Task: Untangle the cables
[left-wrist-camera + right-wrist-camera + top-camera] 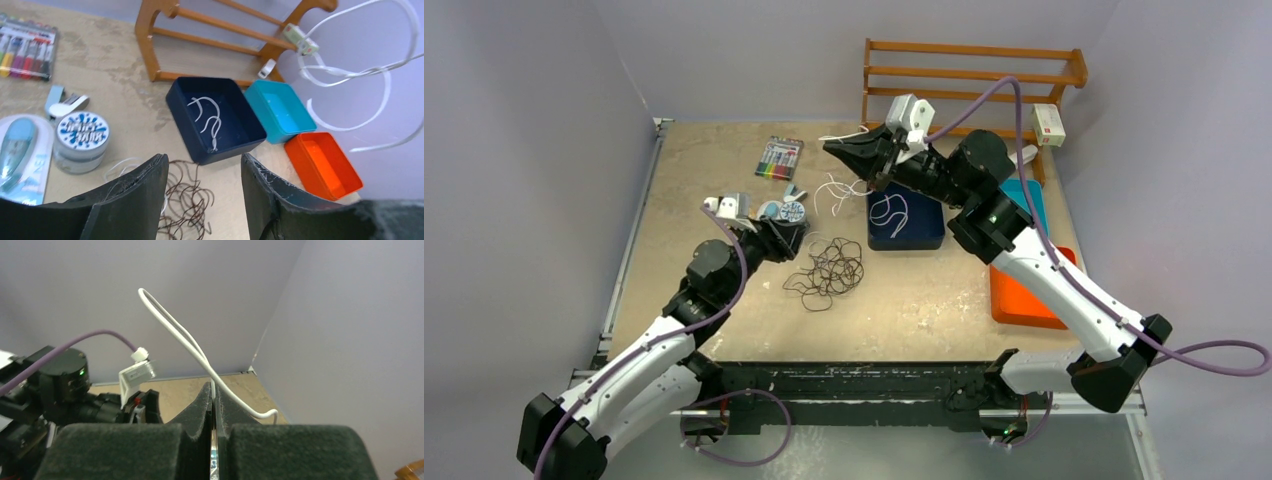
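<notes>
A tangle of dark brown cables (828, 268) lies in curly loops on the table, just right of my left gripper (790, 238). In the left wrist view that gripper (202, 162) stands open above the dark cables (186, 196), nothing between its fingers. My right gripper (834, 149) is raised over the table's back, shut on a white cable (175, 325) that loops up from its tips (213, 387). The cable's curls (832, 190) hang down beneath it. Another white cable (209, 117) lies inside the navy box (180, 105).
Right of the navy box (924, 238) sit a teal box (1028, 200) and an orange box (1022, 295). A wooden rack (974, 75) stands at the back. A marker set (779, 157), a round tin (790, 211) and a small clip lie near the left gripper.
</notes>
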